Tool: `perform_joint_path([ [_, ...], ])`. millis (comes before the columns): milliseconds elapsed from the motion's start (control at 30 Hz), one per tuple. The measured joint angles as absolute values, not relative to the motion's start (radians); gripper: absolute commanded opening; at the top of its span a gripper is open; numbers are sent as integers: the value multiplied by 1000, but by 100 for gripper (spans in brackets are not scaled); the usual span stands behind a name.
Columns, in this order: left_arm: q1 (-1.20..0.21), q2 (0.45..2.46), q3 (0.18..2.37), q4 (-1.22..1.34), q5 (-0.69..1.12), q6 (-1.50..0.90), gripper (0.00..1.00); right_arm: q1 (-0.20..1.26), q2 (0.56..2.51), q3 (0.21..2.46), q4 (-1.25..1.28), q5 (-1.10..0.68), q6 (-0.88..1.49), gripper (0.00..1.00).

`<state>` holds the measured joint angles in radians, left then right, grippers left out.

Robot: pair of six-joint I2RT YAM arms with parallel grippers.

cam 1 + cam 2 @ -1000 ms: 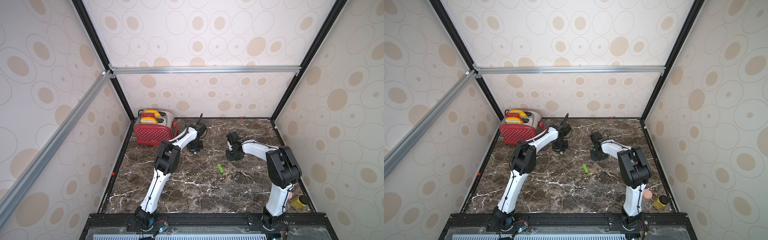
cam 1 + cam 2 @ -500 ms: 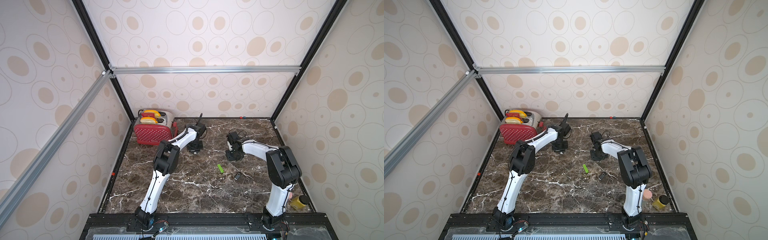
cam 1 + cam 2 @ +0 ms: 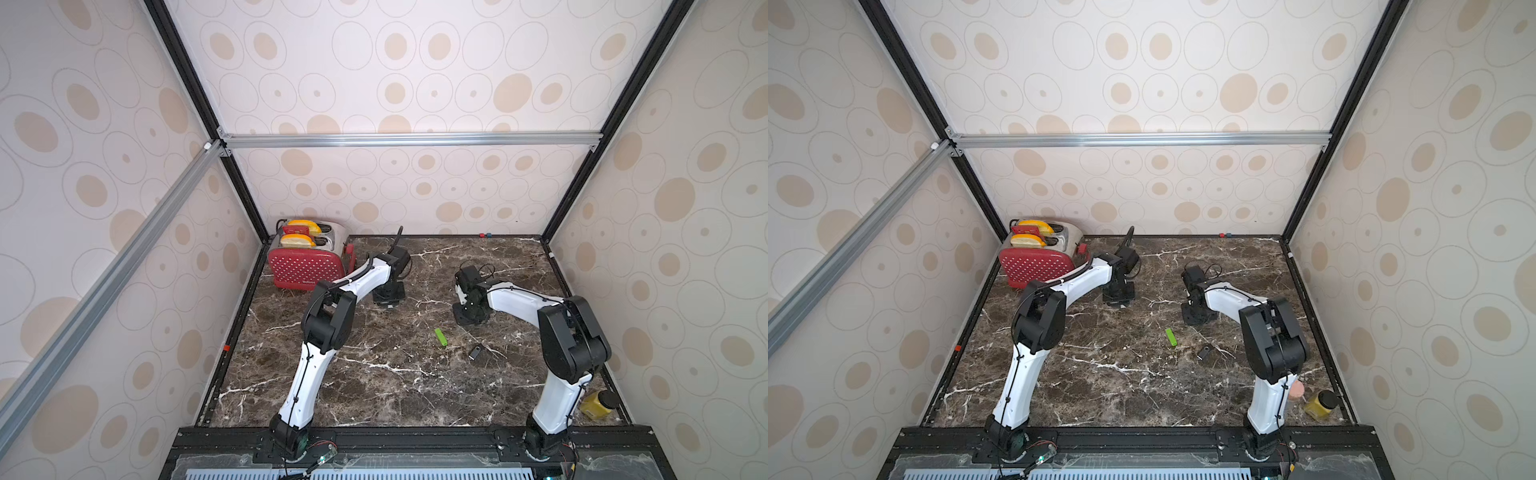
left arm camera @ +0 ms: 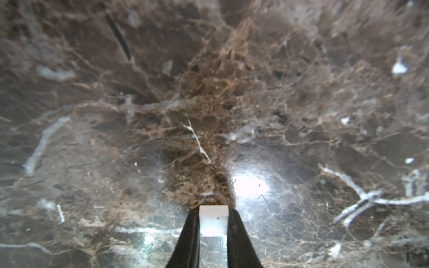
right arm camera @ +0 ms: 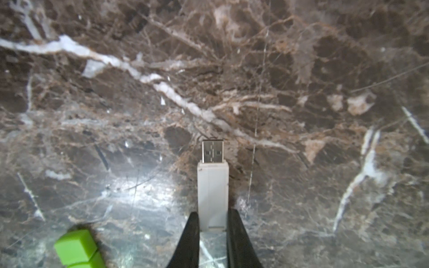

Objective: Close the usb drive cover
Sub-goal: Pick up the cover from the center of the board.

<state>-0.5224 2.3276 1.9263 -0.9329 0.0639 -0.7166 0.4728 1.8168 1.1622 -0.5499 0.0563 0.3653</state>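
- Nearest, at the front right corner of the worktop [image 3: 374, 386], stands a yellow jar [image 3: 597, 405].
- A little farther in lie a small dark stick [image 3: 475, 353] and a green USB stick [image 3: 441, 337]. Neither is touched, and I judge neither belongs to this job.
- Beyond them the right pincer [image 5: 213, 213] is clamped on the tail end of the white USB drive [image 5: 212, 188]. The drive's metal plug is bare and points away from the pincer.
- Farther back, and well apart from it in both top views, the left pincer [image 4: 213, 211] is clamped on a short white block [image 4: 212, 224]. This is most likely the cover, though its open end cannot be made out.
- Farthest, a red toaster [image 3: 307, 266] sits by the back wall.
- Progress: both parts are in hand, so the picking up looks done. The closing has not begun: the arms must meet, the cover must line up with the plug, and it must be pushed on.
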Motion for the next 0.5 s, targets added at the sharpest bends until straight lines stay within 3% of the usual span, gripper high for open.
perform_joint_path([
  [500,-522,2132,1838,-786,133,-744,0,473,1521,1073,-512,-150,374,0],
])
